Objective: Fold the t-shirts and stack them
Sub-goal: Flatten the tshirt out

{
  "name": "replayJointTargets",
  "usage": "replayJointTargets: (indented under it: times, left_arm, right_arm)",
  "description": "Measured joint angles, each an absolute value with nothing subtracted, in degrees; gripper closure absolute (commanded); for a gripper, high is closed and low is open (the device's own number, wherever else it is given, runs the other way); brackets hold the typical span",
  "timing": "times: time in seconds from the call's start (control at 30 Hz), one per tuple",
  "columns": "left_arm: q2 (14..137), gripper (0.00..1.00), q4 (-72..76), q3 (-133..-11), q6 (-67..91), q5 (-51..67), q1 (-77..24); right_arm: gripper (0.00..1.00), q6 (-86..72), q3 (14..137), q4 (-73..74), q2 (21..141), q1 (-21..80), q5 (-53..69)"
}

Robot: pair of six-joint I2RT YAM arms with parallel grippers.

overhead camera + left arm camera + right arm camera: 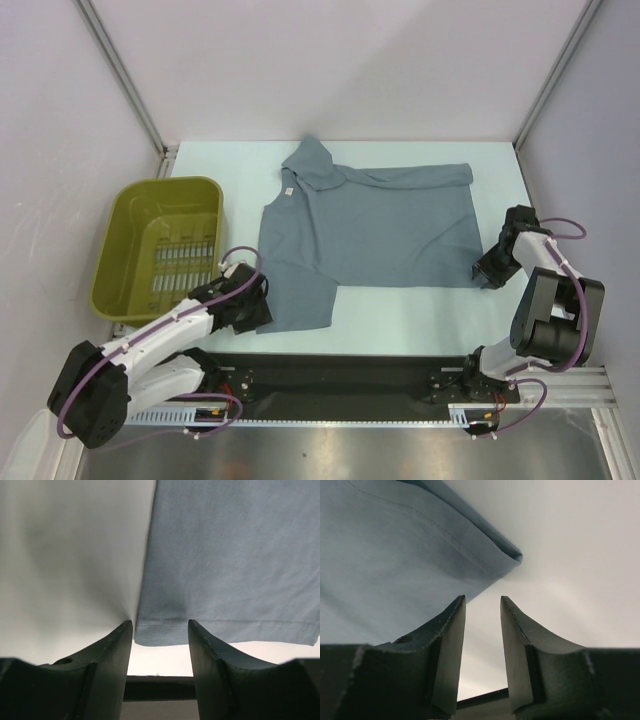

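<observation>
- An olive basket (125, 235) is being seen at the 9 o'clock side of the table (400, 310). Inside it only its own slotted floor is being shown.
- The slate blue-grey t-shirt (380, 235) is being kept outside the basket. It is spread across the middle of the table, its collar end bunched toward 11 o'clock and one flap reaching toward 7 o'clock.
- The left arm is being stretched low from its base toward 1 o'clock, so the left gripper (260, 312) is being held at the shirt's 7 o'clock corner.
- In the left wrist view, the left gripper (160, 625) is being shown with its jaws apart. The stitched hem corner of the t-shirt (230, 555) is lying just ahead of the tips, and nothing is being gripped.
- The right arm is being bent with its elbow raised at 3 o'clock, so the right gripper (485, 278) is being pointed down at the shirt's 4 o'clock corner.
- In the right wrist view, the right gripper (482, 600) is being shown with its jaws parted on bare table. The doubled corner of the t-shirt (385, 555) is lying ahead toward 1 o'clock, ungripped.
</observation>
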State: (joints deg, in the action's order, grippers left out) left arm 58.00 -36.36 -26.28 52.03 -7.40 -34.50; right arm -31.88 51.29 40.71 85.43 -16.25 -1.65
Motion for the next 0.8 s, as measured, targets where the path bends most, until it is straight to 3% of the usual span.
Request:
replayJointTargets:
  times: [0.4, 0.63, 0.8]
  left_arm:
    - [58.4, 0.45, -35.8, -26.0, 52.7, -7.1, -34.5]
    - [62.3, 0.78, -30.3, -26.0, 53.2, -5.0, -34.5]
    - [63.4, 0.89, -27.7, -26.2, 52.7, -3.6, -34.5]
  right_arm:
    - [0.6, -31.5, 51.5, 39.5, 87.0, -16.3, -0.8]
    - [0.55, -31.5, 52.2, 39.6, 87.7, -16.3, -2.2]
    - [0.53, -31.4, 52.2, 39.6, 87.7, -16.9, -2.9]
